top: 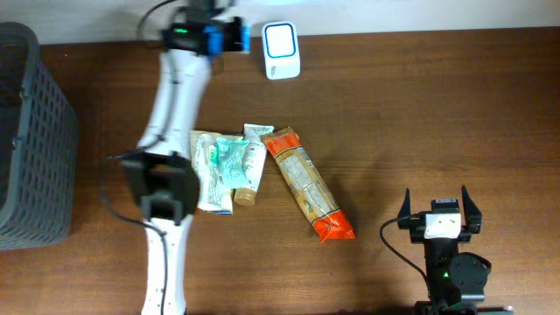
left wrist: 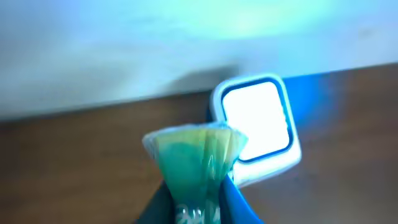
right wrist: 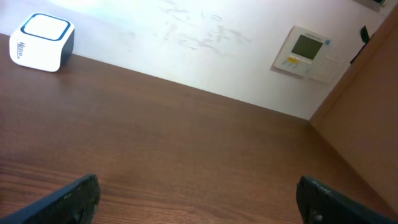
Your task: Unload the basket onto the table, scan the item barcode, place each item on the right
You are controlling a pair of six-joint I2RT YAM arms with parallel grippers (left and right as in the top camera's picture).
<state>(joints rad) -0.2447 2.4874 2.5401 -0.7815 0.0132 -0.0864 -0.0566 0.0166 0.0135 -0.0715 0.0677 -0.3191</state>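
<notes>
The left jaws held the green packet (left wrist: 196,162) pinched narrow, its long axis running straight out ahead of them. The scanner (left wrist: 258,121) stood on the worktop (left wrist: 74,162) just beyond its tip, slightly rightward. The right jaws stood wide and empty, well apart from the scanner.

A dark grey basket (top: 45,157) stands at the table's (top: 437,114) left edge.

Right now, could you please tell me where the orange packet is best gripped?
Grip the orange packet across its narrow middle, coming down from above: it lies flat, long and slim, slanting across the table, with bare wood on both sides.
</notes>
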